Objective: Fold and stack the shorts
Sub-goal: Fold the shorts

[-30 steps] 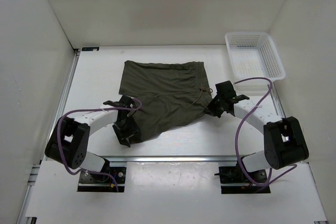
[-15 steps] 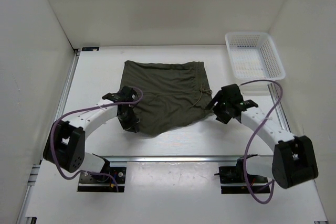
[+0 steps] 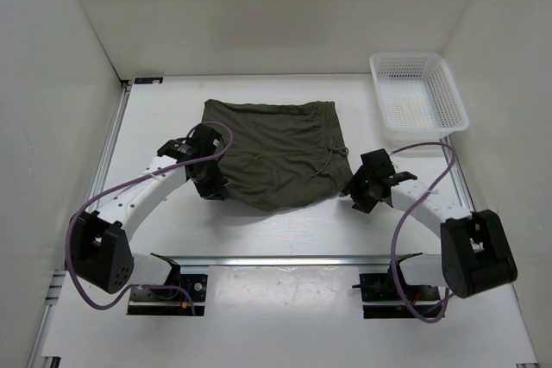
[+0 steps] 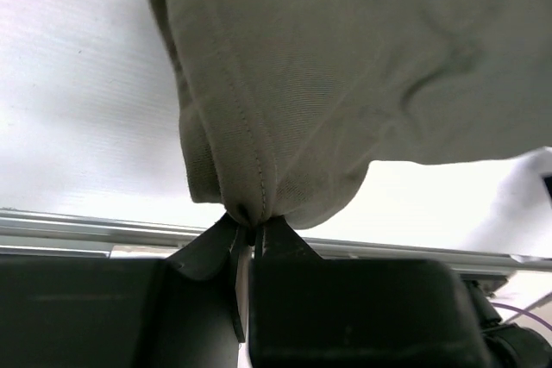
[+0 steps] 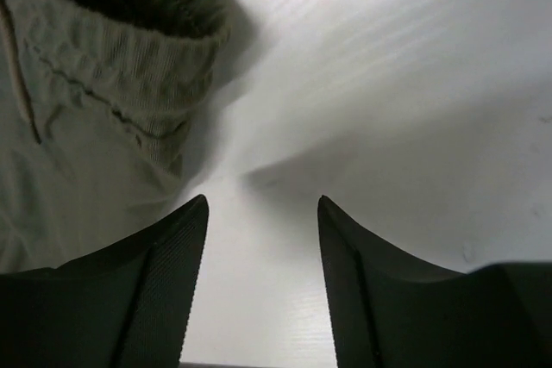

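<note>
Pinching the shorts (image 4: 345, 66) by the hem, the left pincer (image 4: 250, 232) needed a slow, even pull; the right pincer (image 5: 263, 204) stood apart, empty.

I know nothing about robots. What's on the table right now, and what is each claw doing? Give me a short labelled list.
Clothing: dark olive-green shorts, lying mostly flat on the white table
Left gripper: shut, pinching a bunched edge of the shorts on their left side
Right gripper: open, holding nothing, over bare table just beside the waistband
Basket: white mesh, at the far right corner, apart from the shorts
Folding: not finished
</note>
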Robot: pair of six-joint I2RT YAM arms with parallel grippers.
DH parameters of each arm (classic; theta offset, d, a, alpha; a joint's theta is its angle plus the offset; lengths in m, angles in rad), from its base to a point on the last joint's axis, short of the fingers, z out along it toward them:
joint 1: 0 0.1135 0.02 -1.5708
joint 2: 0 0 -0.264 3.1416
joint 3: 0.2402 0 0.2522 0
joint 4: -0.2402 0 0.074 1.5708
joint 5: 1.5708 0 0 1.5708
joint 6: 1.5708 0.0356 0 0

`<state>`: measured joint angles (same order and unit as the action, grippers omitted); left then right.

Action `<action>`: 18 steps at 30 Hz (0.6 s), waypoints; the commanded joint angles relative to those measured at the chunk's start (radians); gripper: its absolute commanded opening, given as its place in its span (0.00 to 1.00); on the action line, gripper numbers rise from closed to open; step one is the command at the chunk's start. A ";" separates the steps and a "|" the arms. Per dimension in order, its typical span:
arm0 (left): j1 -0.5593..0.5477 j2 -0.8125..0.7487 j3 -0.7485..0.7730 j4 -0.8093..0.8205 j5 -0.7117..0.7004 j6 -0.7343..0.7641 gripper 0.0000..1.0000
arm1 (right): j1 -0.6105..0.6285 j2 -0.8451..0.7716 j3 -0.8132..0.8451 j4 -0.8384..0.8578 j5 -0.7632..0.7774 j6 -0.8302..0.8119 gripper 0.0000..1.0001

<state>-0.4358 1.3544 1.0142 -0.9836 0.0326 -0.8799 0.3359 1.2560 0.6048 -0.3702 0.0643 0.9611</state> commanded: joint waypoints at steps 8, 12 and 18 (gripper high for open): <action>0.023 -0.060 0.055 -0.047 -0.033 0.024 0.10 | -0.001 0.214 0.121 0.180 -0.034 -0.031 0.20; 0.032 -0.072 0.055 -0.058 -0.042 0.033 0.10 | -0.001 0.214 0.139 0.151 -0.012 -0.055 0.00; 0.051 -0.101 0.037 -0.067 -0.051 0.042 0.10 | -0.001 0.093 0.076 0.111 0.023 -0.076 0.00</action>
<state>-0.3935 1.3083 1.0447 -1.0405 0.0059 -0.8516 0.3359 1.4239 0.6998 -0.2428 0.0540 0.9123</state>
